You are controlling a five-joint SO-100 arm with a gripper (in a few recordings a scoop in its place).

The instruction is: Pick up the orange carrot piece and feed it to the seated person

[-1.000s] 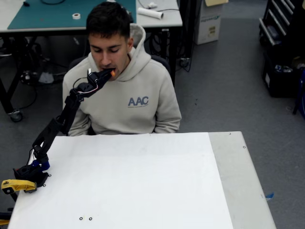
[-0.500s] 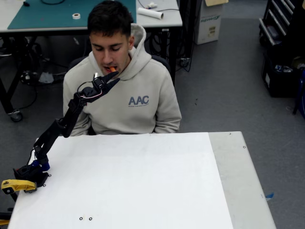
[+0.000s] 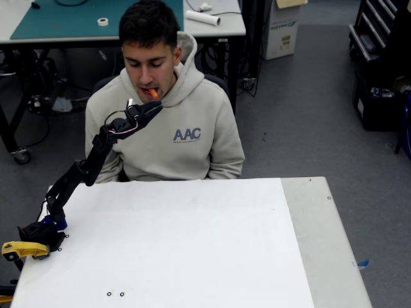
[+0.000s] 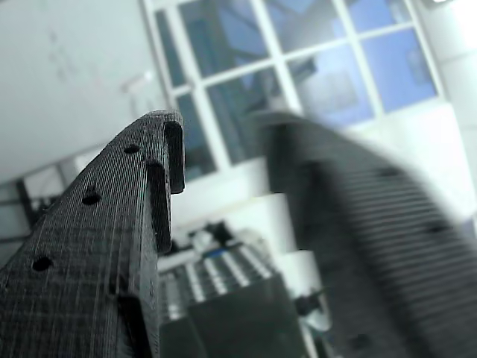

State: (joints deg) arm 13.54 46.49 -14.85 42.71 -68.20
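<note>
Since the small bright-orange carrot piece (image 3: 151, 93) now sits in the mouth of the seated person in the beige hoodie (image 3: 173, 122), we should back our black tool (image 3: 146, 111) away slowly below the chin, fingers parted and empty. Half a second earlier the carrot already showed at the lips.

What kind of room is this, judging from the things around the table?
Probably a workshop or lab. Behind the person stands a workbench with a green mat and a roll of tape. The floor is grey, and cables hang under the bench.
</note>
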